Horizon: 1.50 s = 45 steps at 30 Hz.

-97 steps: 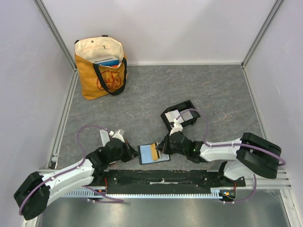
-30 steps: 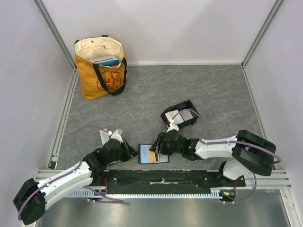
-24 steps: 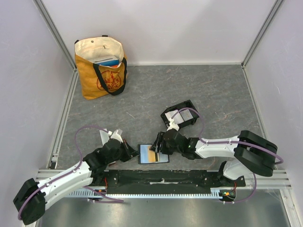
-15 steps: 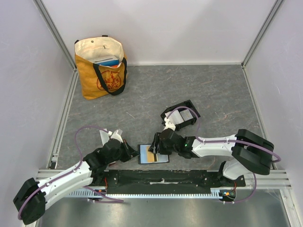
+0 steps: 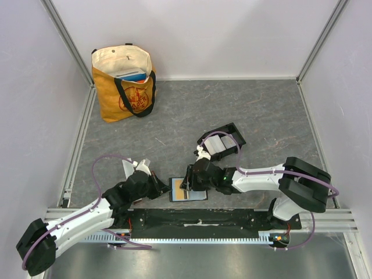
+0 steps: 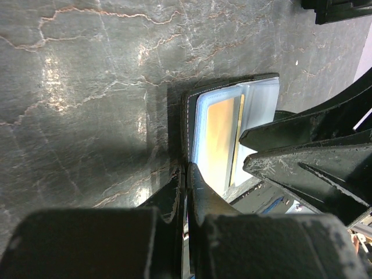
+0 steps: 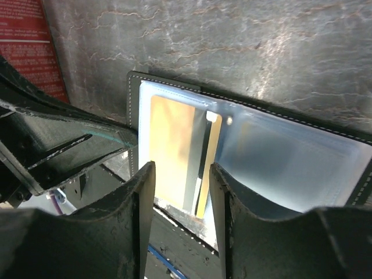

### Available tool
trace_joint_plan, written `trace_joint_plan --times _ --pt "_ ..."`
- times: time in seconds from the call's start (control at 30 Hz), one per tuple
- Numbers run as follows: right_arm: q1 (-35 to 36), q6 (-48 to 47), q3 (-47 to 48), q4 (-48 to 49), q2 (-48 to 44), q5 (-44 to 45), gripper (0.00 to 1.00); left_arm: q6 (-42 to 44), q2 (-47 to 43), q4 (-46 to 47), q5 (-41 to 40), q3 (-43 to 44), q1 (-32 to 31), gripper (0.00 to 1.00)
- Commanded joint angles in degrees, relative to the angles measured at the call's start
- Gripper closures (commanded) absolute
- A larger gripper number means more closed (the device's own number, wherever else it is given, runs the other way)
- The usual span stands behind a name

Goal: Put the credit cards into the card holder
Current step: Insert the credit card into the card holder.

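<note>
While the left gripper [image 6: 186, 174] sits clamped shut at the edge of the flat black folding wallet [image 7: 290, 154], the right gripper [image 7: 181, 170] stands half-open, holding nothing, astride the sleeved orange-gold plastic credit card [image 7: 171, 142]; the black two-compartment card holder [image 5: 232, 129] lies near, behind it

We find the wallet [image 5: 195, 194] at the table's [image 5: 261, 110] near edge, a credit card [image 5: 179, 189] on its left half. The card holder [image 5: 221, 141] sits behind it, rightward; the tote bag [image 5: 123, 84] occupies the far left corner.

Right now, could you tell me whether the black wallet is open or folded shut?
Open. The wallet lies spread flat, its clear inner sleeves facing up with an orange-gold card visible.
</note>
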Motion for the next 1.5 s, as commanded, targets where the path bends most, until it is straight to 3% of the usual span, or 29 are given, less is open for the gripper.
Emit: trace_joint_plan --times 0.0,0.3,0.53,1.03,1.33,1.47 --pt "0.42 0.98 0.36 4.52 0.65 -2.9 0.52 -1.1 -0.2 0.66 -0.07 -0.72 -0.25 0.98" --pt "0.42 0.19 1.33 4.98 1.27 -5.19 0.6 -1.02 -0.73 0.66 -0.07 -0.72 -0.17 0.98" --pt "0.6 -1.57 0.45 -2.23 -4.0 4.05 0.48 -1.19 -1.78 0.05 -0.33 -1.07 -0.17 0.98" --pt "0.6 -1.13 0.8 2.33 1.62 -1.57 0.46 -1.28 -2.05 -0.04 -0.24 -1.16 -0.17 0.98" --pt "0.77 -2.0 1.42 4.18 1.8 -2.9 0.66 -1.37 -2.13 0.22 -0.24 -1.33 -0.17 0.98" --pt "0.77 -2.62 1.77 3.39 1.53 -2.63 0.67 -1.37 -2.13 0.22 -0.33 -1.33 -0.17 0.98"
